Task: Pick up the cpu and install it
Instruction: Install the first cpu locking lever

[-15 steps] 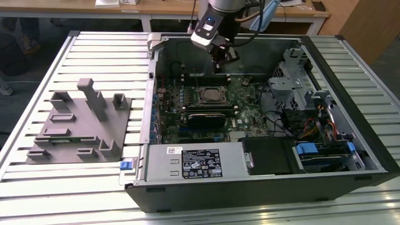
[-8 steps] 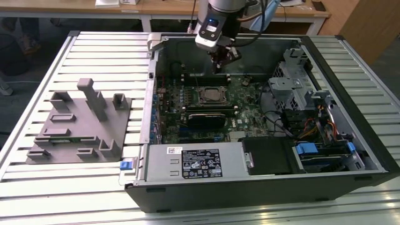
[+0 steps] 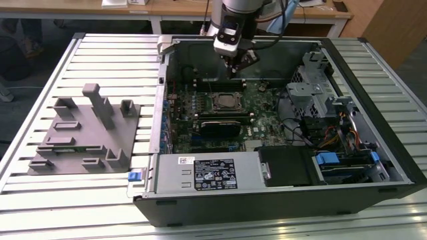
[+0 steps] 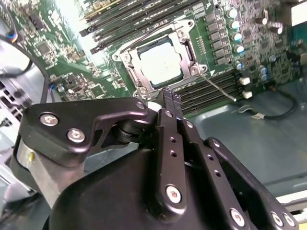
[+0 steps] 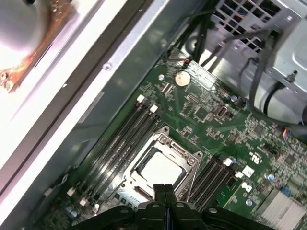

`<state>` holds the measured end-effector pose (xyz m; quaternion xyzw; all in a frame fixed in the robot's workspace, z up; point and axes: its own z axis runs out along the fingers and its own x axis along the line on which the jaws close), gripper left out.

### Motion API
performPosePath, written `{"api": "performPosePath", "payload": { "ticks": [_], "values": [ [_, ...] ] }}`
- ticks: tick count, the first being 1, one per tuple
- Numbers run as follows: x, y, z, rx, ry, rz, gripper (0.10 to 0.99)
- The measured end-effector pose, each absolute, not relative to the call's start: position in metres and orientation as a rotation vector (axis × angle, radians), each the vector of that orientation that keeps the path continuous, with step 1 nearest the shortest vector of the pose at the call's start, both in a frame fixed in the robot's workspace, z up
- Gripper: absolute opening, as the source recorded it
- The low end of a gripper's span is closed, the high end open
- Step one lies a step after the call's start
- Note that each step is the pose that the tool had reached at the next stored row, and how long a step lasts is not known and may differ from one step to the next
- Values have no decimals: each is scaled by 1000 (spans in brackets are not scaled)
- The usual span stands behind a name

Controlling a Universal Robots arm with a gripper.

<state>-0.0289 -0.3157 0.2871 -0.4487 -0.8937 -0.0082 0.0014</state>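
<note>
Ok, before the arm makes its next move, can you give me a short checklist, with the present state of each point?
1. The cpu lies inside the socket frame, silvery top up: ok.
2. The cpu is fully seated and level: cannot tell.
3. The gripper is shut and holds nothing: ok.
4. The gripper is apart from the cpu, by the socket frame's edge in both wrist views: ok.
5. The socket frame is clamped down over the cpu: cannot tell.
</note>
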Motion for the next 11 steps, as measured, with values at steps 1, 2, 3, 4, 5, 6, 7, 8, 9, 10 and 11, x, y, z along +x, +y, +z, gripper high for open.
{"api": "performPosePath", "payload": {
  "ticks": [1, 2, 3, 4, 5, 6, 7, 8, 9, 10, 11],
  "values": [
    [-29, -316, 287, -1387, -2815, -26, 106],
    [-29, -316, 287, -1366, -2826, -26, 106],
    [-29, -316, 287, -1344, -2836, -26, 106],
    [-29, -316, 287, -1322, -2846, -25, 106],
    [-29, -316, 287, -1300, -2856, -26, 106],
    [-29, -316, 287, -1253, -2877, -25, 106],
    [-29, -316, 287, -1230, -2886, -25, 106],
    [-29, -316, 287, -1208, -2896, -25, 106],
    [-29, -316, 287, -1185, -2905, -25, 106],
    [-29, -316, 287, -1161, -2915, -25, 106],
    [-29, -316, 287, -1136, -2924, -25, 106]
  ]
}}
